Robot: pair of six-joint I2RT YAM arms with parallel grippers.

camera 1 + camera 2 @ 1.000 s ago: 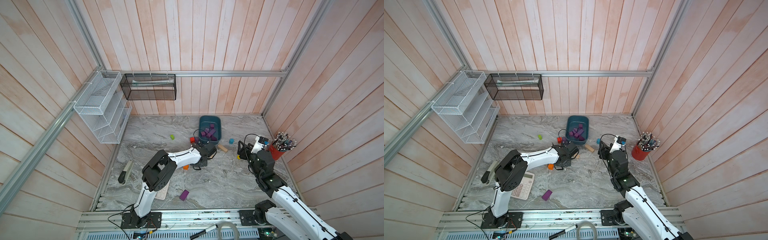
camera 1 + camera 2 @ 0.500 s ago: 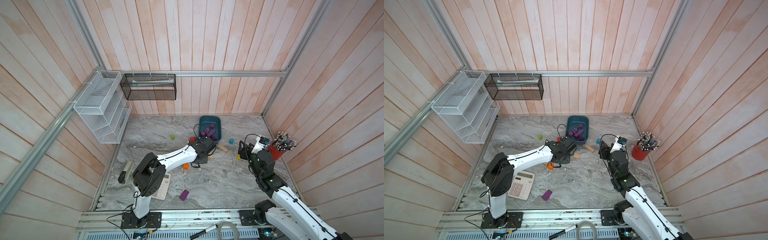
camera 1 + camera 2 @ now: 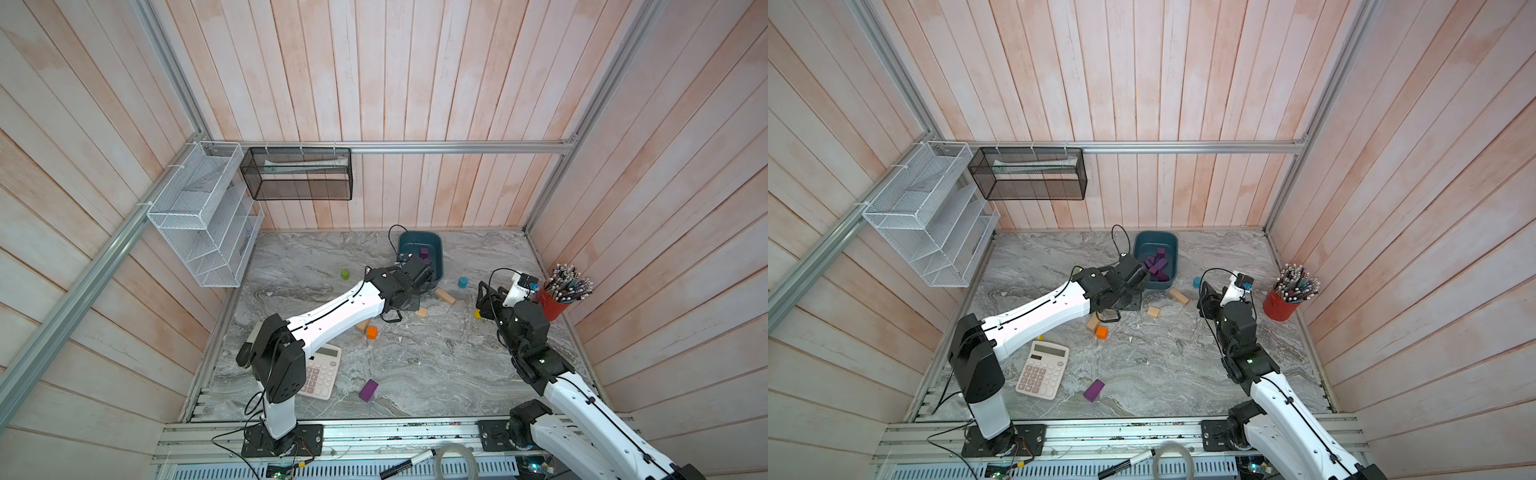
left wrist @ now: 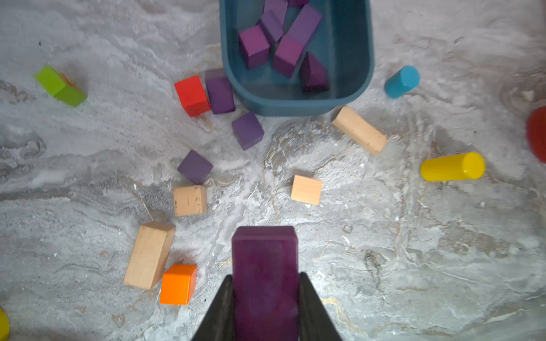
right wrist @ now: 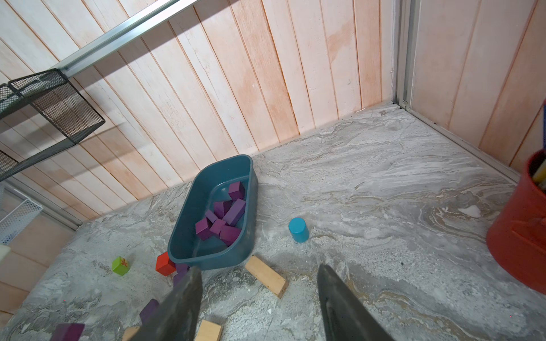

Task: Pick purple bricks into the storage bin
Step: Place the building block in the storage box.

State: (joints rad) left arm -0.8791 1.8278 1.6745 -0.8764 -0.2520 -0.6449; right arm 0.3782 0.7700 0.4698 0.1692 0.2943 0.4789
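Left end effector (image 4: 265, 298): clamped on an oblong purple brick (image 4: 264, 271), one jaw on each long side, brick end jutting past the tips at the lower centre of the left wrist view. It hangs above the marble counter (image 4: 413, 251), short of the storage bin (image 4: 295, 102) at that frame's upper centre.

Right end effector (image 5: 260, 304): jaws parted with nothing between them, at the bottom centre of the right wrist view, raised over the counter.

Storage bin: dark teal tub, centre-right in both top views (image 3: 437, 253) (image 3: 1171, 257), near the back wall. Several purple bricks (image 4: 280, 41) piled inside.

Purple bricks outside the bin: one (image 4: 220, 91) touching the bin's outer wall and just beside a red block (image 4: 192, 95); two cubes (image 4: 247, 130) (image 4: 195, 166) on the counter nearby; one oblong (image 3: 368, 390) well apart, lower centre of a top view, beside the calculator (image 3: 322, 370).

Other items: tan bar (image 4: 359, 130) just beside the bin, tan cube (image 4: 306, 189), orange cube (image 4: 178, 284), blue cylinder (image 4: 401, 81), yellow cylinder (image 4: 452, 166), green block (image 4: 60, 85). Red pencil cup (image 3: 555, 299) at centre right of a top view.
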